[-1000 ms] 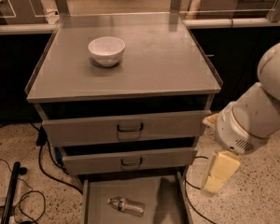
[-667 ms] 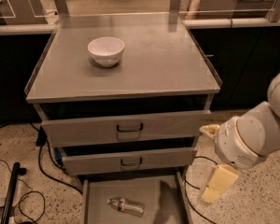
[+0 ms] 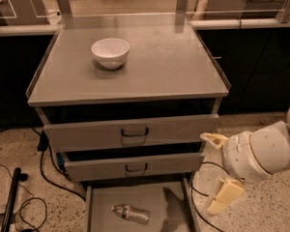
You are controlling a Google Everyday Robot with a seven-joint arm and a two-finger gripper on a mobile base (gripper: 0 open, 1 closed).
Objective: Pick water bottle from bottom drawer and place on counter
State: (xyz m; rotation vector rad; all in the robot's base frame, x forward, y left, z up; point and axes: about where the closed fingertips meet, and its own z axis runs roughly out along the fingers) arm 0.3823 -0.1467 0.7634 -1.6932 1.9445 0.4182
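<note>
The water bottle (image 3: 130, 212) lies on its side on the floor of the open bottom drawer (image 3: 162, 204), left of the middle, cap end to the left. My gripper (image 3: 207, 174) hangs to the right of the drawers, just outside the bottom drawer's right edge. Its cream fingers (image 3: 225, 195) are spread wide apart and hold nothing. It is to the right of the bottle and above it, not touching it. The counter (image 3: 164, 57) is the grey top of the cabinet.
A white bowl (image 3: 110, 52) stands on the counter at the back left. The two upper drawers (image 3: 130, 132) stick out slightly above the bottom drawer. Black cables (image 3: 48, 178) and a dark pole (image 3: 12, 197) lie on the speckled floor to the left.
My arm and gripper have dropped lower beside the cabinet's right side. The bottle and the bowl have not moved.
</note>
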